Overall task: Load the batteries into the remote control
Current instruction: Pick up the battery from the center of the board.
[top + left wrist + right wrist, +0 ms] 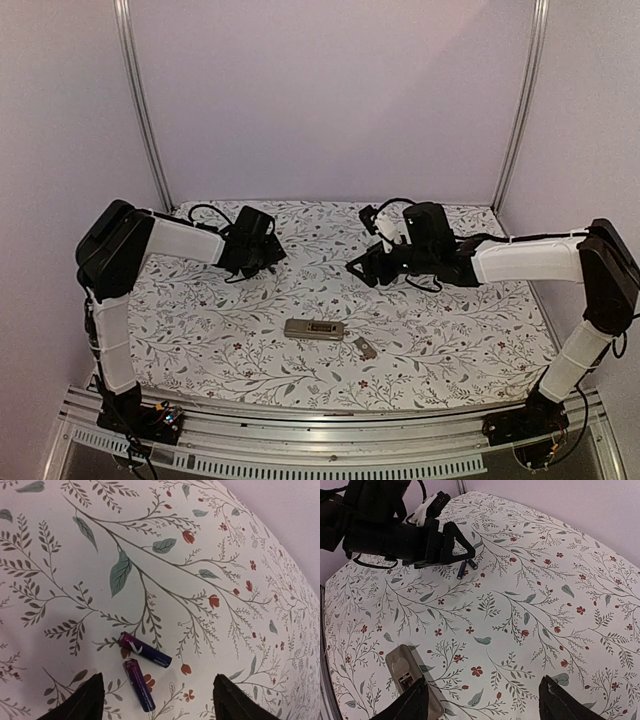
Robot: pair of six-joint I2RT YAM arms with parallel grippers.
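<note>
The left gripper (pixel 158 680) is held spread and empty, the batteries (pixel 145 651) lying in a V just ahead of it. One cell should be lined up crosswise and taken alone. The remote (pixel 315 329) is seen at the middle of the table (pixel 450 325), well apart; the right gripper (pixel 482 682) is spread too.

The white cloth table cover (pixel 220 535) is printed with grey-green leafy sprigs and small red flowers. The slim rectangular remote control (pixel 315 329) shows a tan-grey back with a dark recess. The small flat cover piece (pixel 365 348) just right of it is tan-grey too. The two thin cylindrical batteries (pixel 145 650), beyond the remote control, are dark navy-purple with magenta ends.
</note>
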